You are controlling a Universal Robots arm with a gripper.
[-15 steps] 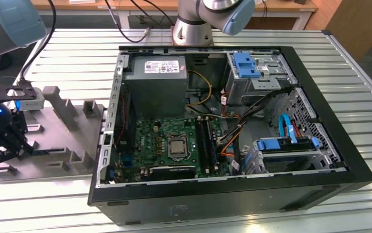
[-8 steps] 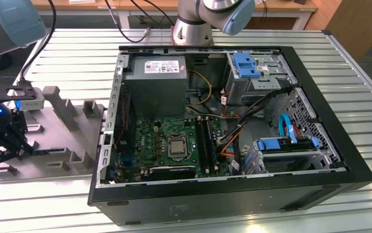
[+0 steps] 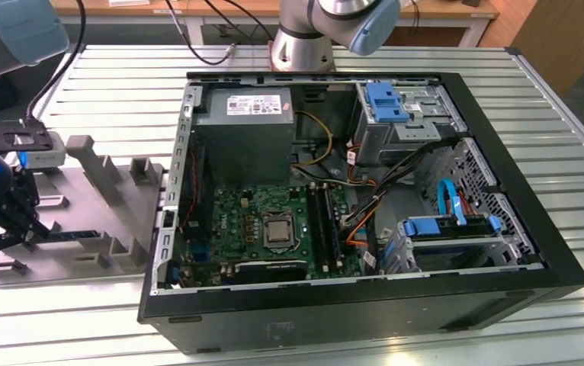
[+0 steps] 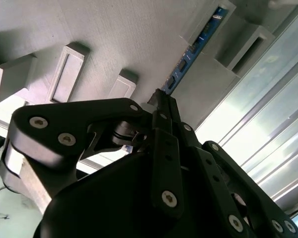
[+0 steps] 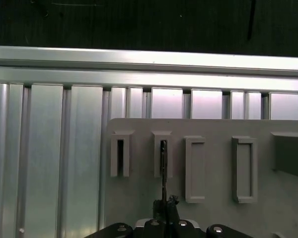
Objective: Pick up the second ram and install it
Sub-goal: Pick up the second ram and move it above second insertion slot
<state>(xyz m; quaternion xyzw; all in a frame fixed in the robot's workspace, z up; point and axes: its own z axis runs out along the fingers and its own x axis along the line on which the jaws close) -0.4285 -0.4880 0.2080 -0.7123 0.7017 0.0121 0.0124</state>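
The second ram (image 3: 73,235) is a thin blue-green stick standing on edge in a slot of the grey holder block (image 3: 104,191) at the exterior view's left. My gripper (image 3: 15,231) is at the stick's near end. In the second wrist view the black fingertips (image 4: 160,106) are pressed together around the end of the ram (image 4: 193,49), which runs away along the holder (image 4: 89,29). In the first wrist view the ram (image 5: 163,173) appears edge-on, leading from my gripper (image 5: 166,203) into a holder slot (image 5: 162,148).
An open black computer case (image 3: 373,305) lies to the exterior view's right of the holder. Its green motherboard has long black memory slots (image 3: 322,217), a power supply (image 3: 243,126) and drive bays (image 3: 414,107). The slatted metal table (image 3: 99,84) lies all around.
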